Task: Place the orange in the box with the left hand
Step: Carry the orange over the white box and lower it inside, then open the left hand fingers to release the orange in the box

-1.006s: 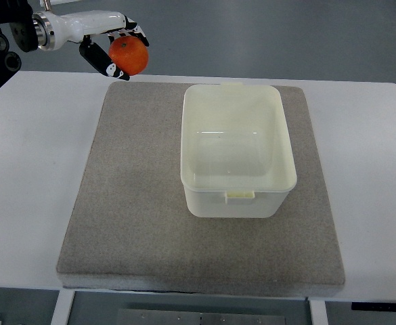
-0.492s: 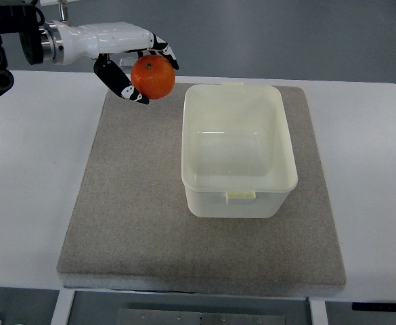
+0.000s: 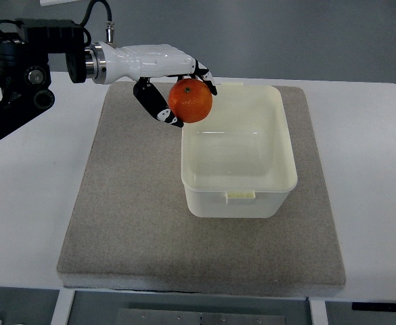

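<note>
Top view shows the left hand clasping the orange from behind, lifted over the box's far-left corner so it can drop clear of the rim.

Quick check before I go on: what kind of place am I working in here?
Likely a lab or test bench: a plain white table with a grey felt mat, one cream plastic box, and the left hand holding an orange.

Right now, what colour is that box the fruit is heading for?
Pale cream, slightly translucent box, seen in the top view.
</note>
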Controlling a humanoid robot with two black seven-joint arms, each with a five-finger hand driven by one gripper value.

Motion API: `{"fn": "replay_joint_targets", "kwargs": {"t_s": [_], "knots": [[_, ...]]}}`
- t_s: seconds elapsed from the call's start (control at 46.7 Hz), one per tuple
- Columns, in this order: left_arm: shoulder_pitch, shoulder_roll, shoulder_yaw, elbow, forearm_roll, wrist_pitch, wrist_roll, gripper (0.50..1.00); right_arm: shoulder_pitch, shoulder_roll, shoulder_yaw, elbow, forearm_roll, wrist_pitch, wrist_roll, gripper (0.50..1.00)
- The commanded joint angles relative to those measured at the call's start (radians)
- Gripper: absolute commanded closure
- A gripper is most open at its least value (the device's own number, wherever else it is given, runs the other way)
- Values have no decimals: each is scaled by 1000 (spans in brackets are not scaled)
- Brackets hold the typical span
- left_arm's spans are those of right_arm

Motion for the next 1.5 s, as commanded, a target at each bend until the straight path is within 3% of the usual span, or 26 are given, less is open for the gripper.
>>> {"fn": "replay_joint_targets", "kwargs": {"t_s": [0.0,0.492,0.556,0.663,0.728,0.77,0.984,1.049,1.113,1.177,1.241,1.477], "knots": [[5,-37,4,4,50,0,1,1000,0,0,0,0,0,0,0,568],[13,-255,12,118,189,0,51,1000,0,0,0,0,0,0,0,568],[14,-264,12,138,205,0,51,960,0,0,0,0,0,0,0,568],[17,-264,12,148,225,2,51,952,0,0,0,0,0,0,0,568],[23,-264,12,147,225,2,51,853,0,0,0,0,0,0,0,568],[27,-264,12,147,225,2,51,815,0,0,0,0,0,0,0,568],[28,-269,50,145,225,2,51,761,0,0,0,0,0,0,0,568],[30,-275,53,144,225,2,51,714,0,0,0,0,0,0,0,568],[30,-278,53,141,224,2,51,605,0,0,0,0,0,0,0,568],[30,-278,52,138,222,3,51,538,0,0,0,0,0,0,0,568],[30,-278,49,138,221,3,51,510,0,0,0,0,0,0,0,568],[36,-264,41,135,202,3,51,504,0,0,0,0,0,0,0,568]]}}
